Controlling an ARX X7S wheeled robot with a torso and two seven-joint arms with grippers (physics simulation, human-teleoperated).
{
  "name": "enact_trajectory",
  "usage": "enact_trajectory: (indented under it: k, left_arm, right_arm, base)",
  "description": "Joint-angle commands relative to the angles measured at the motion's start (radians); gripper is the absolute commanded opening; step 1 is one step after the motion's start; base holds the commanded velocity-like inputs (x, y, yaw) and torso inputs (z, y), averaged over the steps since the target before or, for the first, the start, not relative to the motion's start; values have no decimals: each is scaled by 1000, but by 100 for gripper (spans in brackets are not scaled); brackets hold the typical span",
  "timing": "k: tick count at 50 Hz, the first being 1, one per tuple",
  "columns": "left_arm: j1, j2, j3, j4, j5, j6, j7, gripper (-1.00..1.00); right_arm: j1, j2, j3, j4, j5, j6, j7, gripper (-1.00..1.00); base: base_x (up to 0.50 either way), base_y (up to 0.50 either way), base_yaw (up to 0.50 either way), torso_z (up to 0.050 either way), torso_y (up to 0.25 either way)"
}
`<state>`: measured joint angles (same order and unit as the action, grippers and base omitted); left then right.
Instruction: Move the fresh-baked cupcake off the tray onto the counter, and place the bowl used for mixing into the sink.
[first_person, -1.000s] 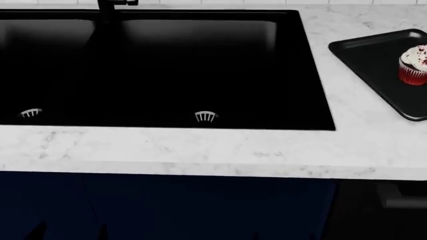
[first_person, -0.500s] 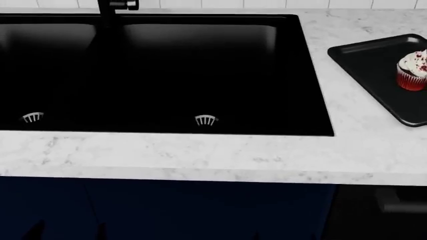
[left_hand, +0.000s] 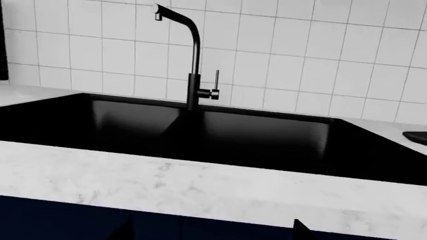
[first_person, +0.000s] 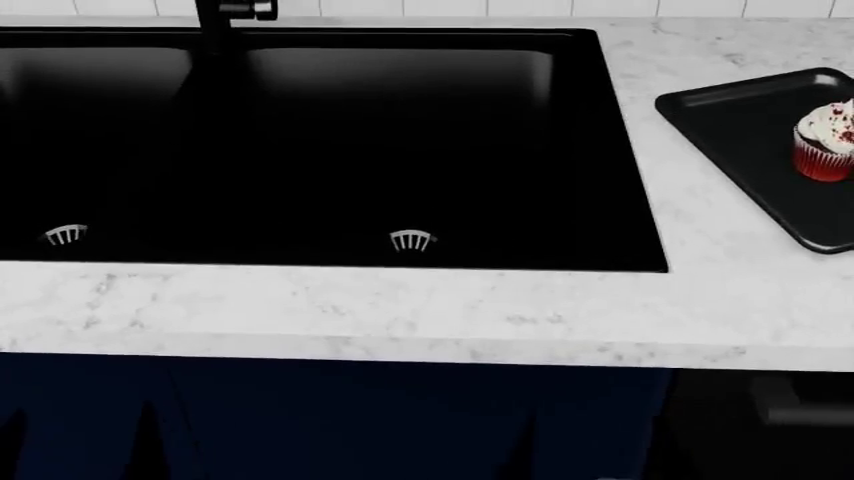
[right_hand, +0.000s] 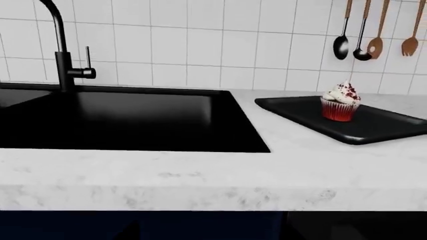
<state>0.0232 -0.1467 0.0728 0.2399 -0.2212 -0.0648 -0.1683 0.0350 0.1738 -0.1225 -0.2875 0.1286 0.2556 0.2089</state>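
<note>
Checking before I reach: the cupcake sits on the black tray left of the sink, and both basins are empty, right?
Not quite. The tray with the cupcake lies right of the sink, as the head view shows. Both basins do look empty.

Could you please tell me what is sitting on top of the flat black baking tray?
Only the white-frosted cupcake in a red liner stands on the black tray. The head view cuts off the tray's right part, so that end is unseen there.
</note>
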Motion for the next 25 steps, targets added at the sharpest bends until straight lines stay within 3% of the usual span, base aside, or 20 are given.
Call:
enact_trajectory:
  k: [1,12,25]
  left_arm:
    - [-19,-33,-9,186,-40,-142,-49,100]
    - [-168,-72,-13,353,-103,-386,-118,100]
    - [-401,-80,11,317,-117,-525,-146,100]
  right_arm:
    - [30,39,-1,-190,6,136,28,100]
    - [152,72,19,-327,34,315,35,100]
    - [344,106,40,-315,54,488,39,100]
  base:
    - [0,0,0,0,0]
    - [0,0,0,0,0]
    - [0,0,0,0,0]
